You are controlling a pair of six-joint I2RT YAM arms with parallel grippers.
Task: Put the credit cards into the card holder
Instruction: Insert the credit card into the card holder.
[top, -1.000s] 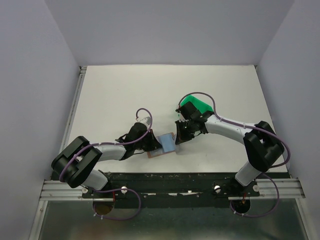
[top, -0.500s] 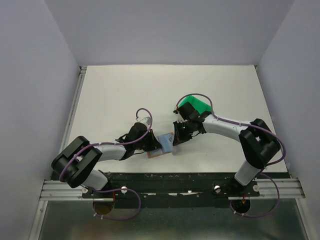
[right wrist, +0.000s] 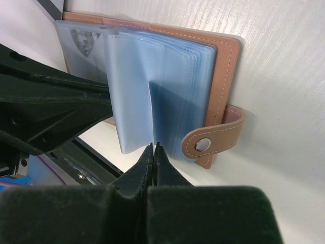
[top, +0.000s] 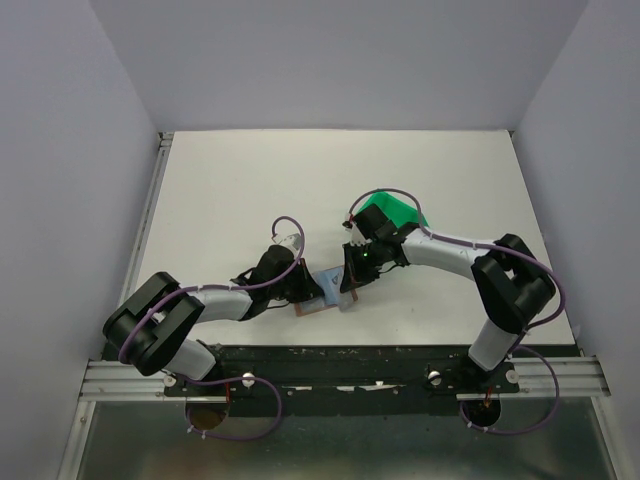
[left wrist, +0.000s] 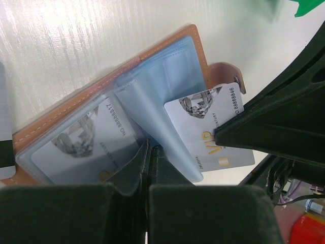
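Observation:
The card holder (top: pixel 318 306) lies open on the table, tan leather (left wrist: pixel 167 43) with blue plastic sleeves (right wrist: pixel 183 76) and a snap tab (right wrist: pixel 213 142). My right gripper (top: pixel 351 275) is shut on a pale grey credit card (left wrist: pixel 213 124) marked VIP, with its far end under a lifted sleeve (left wrist: pixel 157 112). In the right wrist view that card stands edge-on above the shut jaws (right wrist: pixel 154 147). My left gripper (left wrist: pixel 149 148) is shut, its tips resting on the holder's left page, where another credit card (left wrist: pixel 86 142) sits inside a sleeve. A third card (left wrist: pixel 3 127) with a dark band shows at the left edge.
A green bin (top: pixel 395 212) stands just behind the right wrist. The two grippers sit close together over the holder, near the table's front edge (top: pixel 400 345). White walls enclose the table at the back and sides.
My right gripper has moved left towards the holder with the card, which now overlaps the blue sleeves. The left arm has stayed still.

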